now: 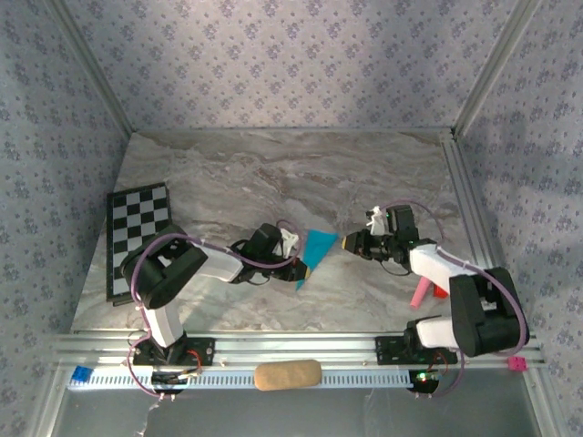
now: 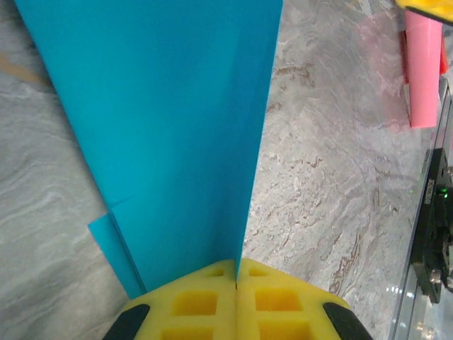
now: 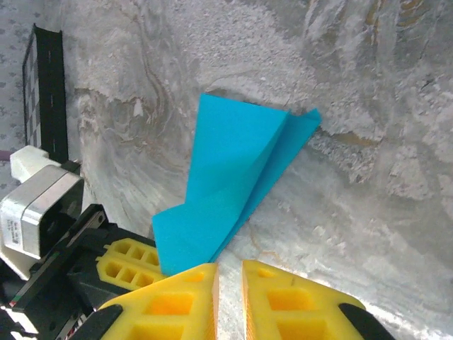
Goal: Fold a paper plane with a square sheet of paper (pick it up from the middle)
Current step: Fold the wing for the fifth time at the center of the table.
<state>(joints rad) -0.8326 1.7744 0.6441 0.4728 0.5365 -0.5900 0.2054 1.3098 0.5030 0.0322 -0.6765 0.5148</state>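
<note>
The folded turquoise paper [image 1: 318,248] sits mid-table [image 1: 273,173] — the left gripper [image 1: 298,267], at its 8 o'clock, is clamped on one edge — while the right gripper [image 1: 347,243], at 3 o'clock, waits just beside it with fingers slightly apart.

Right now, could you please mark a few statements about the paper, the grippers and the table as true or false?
1. The left gripper is shut on the blue paper. True.
2. The right gripper grips the paper too. False: its jaws stand slightly apart, nothing between them.
3. The paper is a flat, unfolded square. False: it is folded into a tapering, layered shape.
4. The checkered board lies near the left edge of the table. True.
5. The pink stick lies on the checkered board. False: it lies on the table near the right arm's base.
</note>
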